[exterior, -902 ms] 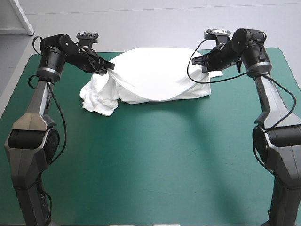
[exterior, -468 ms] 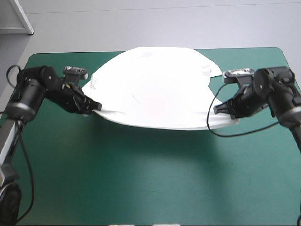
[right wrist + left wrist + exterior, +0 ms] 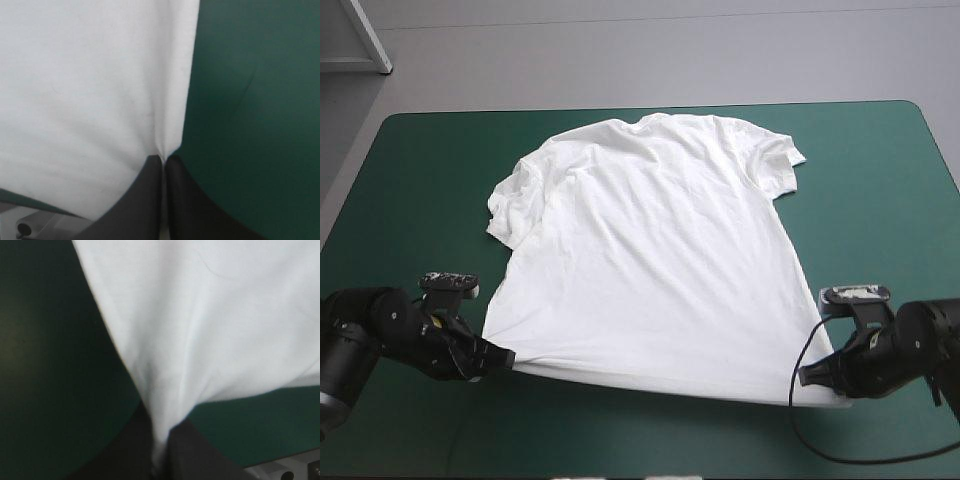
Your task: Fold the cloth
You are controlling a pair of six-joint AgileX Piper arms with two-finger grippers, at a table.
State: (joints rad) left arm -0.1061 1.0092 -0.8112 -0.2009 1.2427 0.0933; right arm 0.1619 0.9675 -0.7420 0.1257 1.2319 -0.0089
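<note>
The white T-shirt [image 3: 650, 260] lies spread almost flat on the teal-green table, collar toward the far edge, hem toward the near edge. My left gripper [image 3: 503, 359] is shut on the near-left hem corner; its wrist view shows the T-shirt [image 3: 210, 325] drawn into a pinch between the black fingers [image 3: 192, 450] of the left gripper [image 3: 159, 445]. My right gripper [image 3: 807, 378] is shut on the near-right hem corner, where the T-shirt [image 3: 85, 90] runs into the meeting point of the right gripper [image 3: 163, 162]. The left sleeve [image 3: 510, 195] is bunched up.
Bare teal-green cover [image 3: 880, 200] lies to the right of the shirt, and more [image 3: 410, 190] to its left. A narrow strip of cover [image 3: 650, 430] remains between the hem and the table's near edge.
Both grippers have pulled the T-shirt from the far side toward the near edge and lowered it. It went from a raised, billowing sheet to lying spread on the table.
</note>
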